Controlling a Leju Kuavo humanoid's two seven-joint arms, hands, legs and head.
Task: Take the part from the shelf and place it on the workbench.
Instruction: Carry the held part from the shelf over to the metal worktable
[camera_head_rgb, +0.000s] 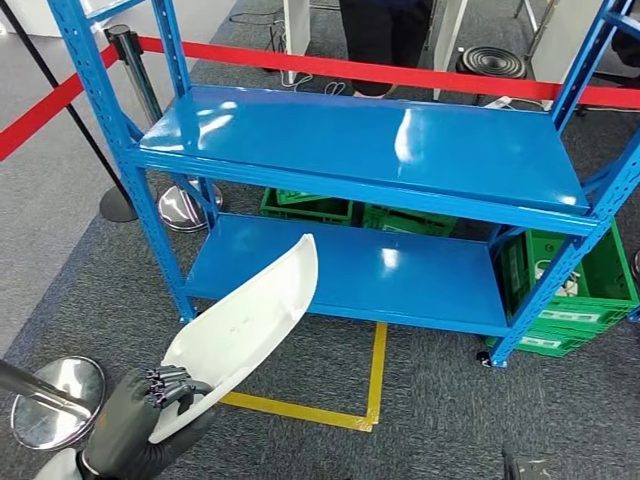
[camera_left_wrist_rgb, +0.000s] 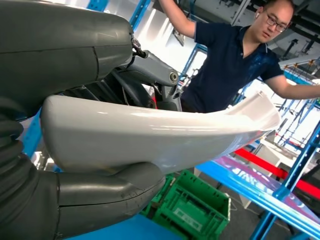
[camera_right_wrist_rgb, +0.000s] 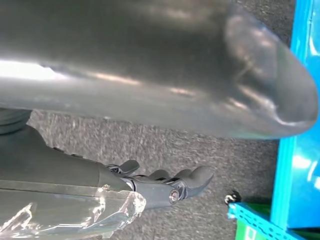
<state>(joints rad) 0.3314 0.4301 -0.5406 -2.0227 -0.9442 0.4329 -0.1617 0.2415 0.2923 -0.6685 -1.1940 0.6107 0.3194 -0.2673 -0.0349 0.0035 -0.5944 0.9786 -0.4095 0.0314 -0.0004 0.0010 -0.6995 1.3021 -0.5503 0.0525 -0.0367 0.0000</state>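
left hand (camera_head_rgb: 132, 425) grips white part (camera_head_rgb: 245, 320) in front of shelf (camera_head_rgb: 362, 150) | right hand (camera_right_wrist_rgb: 166, 187) fingers spread, holding nothing, near shelf

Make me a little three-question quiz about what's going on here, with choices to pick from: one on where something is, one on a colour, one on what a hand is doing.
1. Where are the green crates?
A. on the top shelf
B. on the floor behind and beside the rack
C. in the robot's hand

2. What colour is the rack?
A. blue
B. yellow
C. grey

3. What is the left hand doing?
A. hanging empty
B. pressing on a shelf
C. holding the white part

Answers:
1 B, the head view shows the crates low on the carpet, past the lower shelf and at the rack's right end.
2 A, the posts and both shelves are blue.
3 C, the left wrist view shows the thumb under the part and the fingers over it.
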